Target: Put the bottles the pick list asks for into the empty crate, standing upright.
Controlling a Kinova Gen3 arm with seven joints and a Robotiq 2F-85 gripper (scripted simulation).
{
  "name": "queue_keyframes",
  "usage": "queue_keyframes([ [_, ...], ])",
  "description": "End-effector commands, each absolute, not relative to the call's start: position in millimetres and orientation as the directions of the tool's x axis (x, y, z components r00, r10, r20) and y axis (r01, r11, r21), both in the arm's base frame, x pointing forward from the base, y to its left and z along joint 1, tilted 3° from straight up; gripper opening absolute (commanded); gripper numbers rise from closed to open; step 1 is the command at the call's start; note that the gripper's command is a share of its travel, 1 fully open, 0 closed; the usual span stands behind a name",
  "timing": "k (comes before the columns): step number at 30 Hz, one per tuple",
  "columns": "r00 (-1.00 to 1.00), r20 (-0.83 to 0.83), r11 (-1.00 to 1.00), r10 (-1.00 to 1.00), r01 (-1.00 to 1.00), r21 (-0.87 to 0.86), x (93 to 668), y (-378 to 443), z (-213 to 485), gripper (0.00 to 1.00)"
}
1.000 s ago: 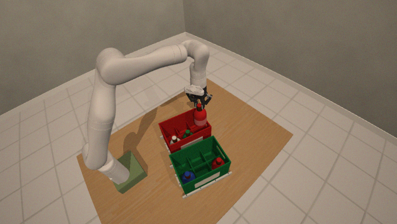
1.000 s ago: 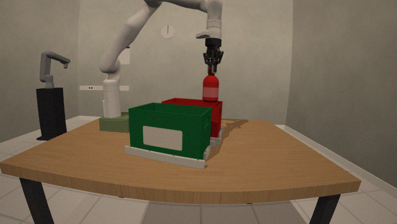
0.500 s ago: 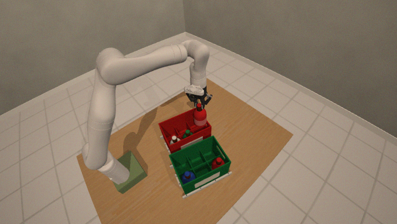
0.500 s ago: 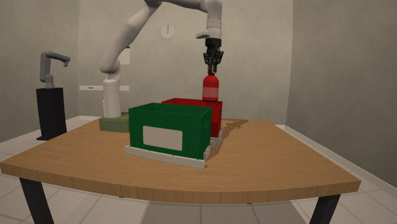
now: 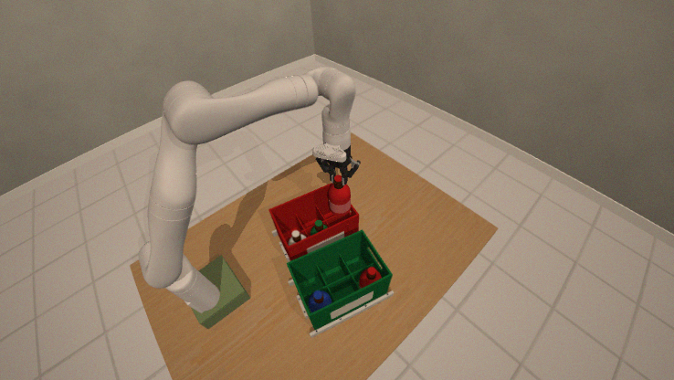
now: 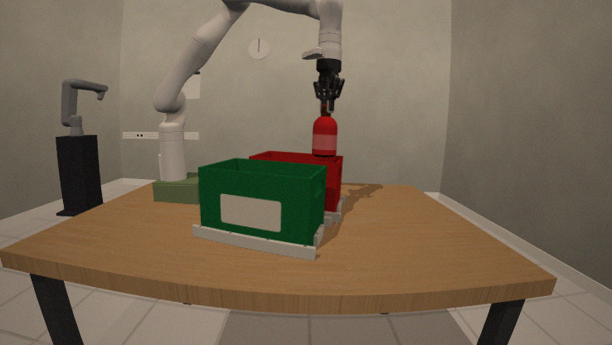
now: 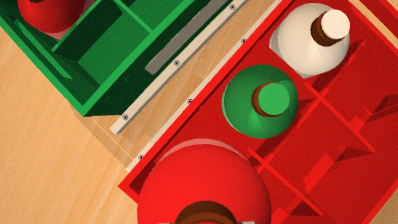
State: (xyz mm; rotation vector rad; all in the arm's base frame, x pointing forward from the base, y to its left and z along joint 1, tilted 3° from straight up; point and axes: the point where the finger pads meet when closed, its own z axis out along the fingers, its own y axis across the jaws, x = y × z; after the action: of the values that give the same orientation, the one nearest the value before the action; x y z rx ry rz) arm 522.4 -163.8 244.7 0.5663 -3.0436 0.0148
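From where I stand, the biggest thing is the wooden surface (image 5: pixel 425 226) (image 6: pixel 386 265), with two crates on it, one right beside the other. Both sit level, with pale strips along their bases. The green crate (image 5: pixel 352 309) (image 6: pixel 261 171) (image 7: pixel 117 85) has a pale blank panel on its long side and dividers inside. In it I can see a blue bottle (image 5: pixel 319 300) at one corner and a red-capped bottle (image 5: pixel 370 278) (image 7: pixel 50 12) in another compartment. The red crate (image 5: pixel 325 241) (image 6: pixel 333 184) is divided the same way; a white bottle (image 5: pixel 296 237) (image 7: pixel 312 42) and a green bottle (image 5: pixel 319 228) (image 7: pixel 260 102) stand in neighbouring compartments of it.

The largest bottle to my eye is the raised red one (image 5: pixel 339 198) (image 6: pixel 324 137) (image 7: pixel 204 180): glossy red, round-shouldered, with a paler pinkish band around its body, a dark brown neck and a red cap. It looks upright, hanging over the end of the red crate, its base at about the height of the rim as I see it from the side.

The fingers (image 5: pixel 339 179) (image 6: pixel 326 107) are drawn in narrow and holding that bottle by its neck. The whole body hangs below them, with the neck between them and the black gripper (image 5: pixel 339 179) (image 6: pixel 326 107) straight above, pointing down.

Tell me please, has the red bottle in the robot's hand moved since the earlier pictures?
No, none that I can see: the red bottle hangs above the same end of the red crate.
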Motion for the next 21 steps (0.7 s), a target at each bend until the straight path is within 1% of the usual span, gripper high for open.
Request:
queue_keyframes([
  [1,-0.932,0.045,0.933,-0.359,-0.36,-0.003,523,-164,246,0.1],
  [21,-0.932,0.045,0.933,-0.359,-0.36,-0.003,522,-164,234,0.1],
])
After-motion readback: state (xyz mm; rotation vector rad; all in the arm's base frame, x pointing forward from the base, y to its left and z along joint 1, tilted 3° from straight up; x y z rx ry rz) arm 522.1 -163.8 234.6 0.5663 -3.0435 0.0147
